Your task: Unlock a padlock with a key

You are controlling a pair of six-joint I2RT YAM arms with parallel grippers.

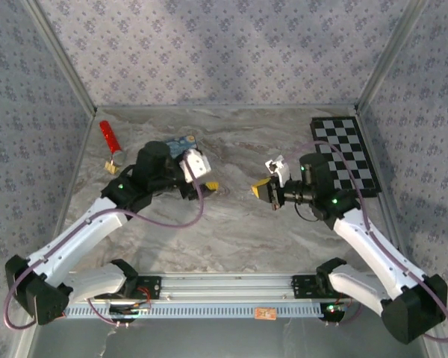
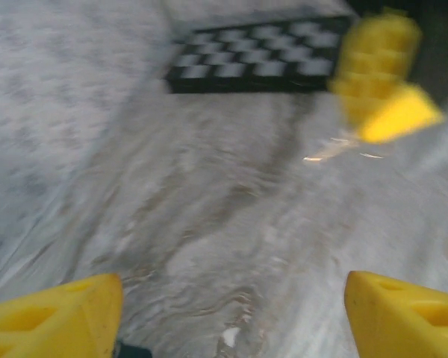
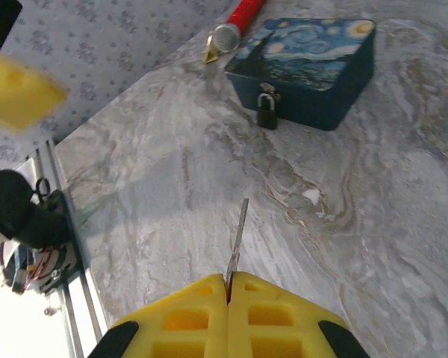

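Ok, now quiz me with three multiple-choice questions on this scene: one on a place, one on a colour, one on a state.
1. Where is the padlock?
A. hanging on the front of the blue tin
B. on the checkerboard mat
C. loose in the middle of the table

2. What colour is the stick beyond the tin?
A. green
B. red
C. white

3. What is the right gripper doing?
A. open and empty
B. shut on the key
C. shut on the padlock

Answers: A, it hangs at the tin's front clasp; B, its body is plainly red; B, the fingers meet with the key blade sticking out.
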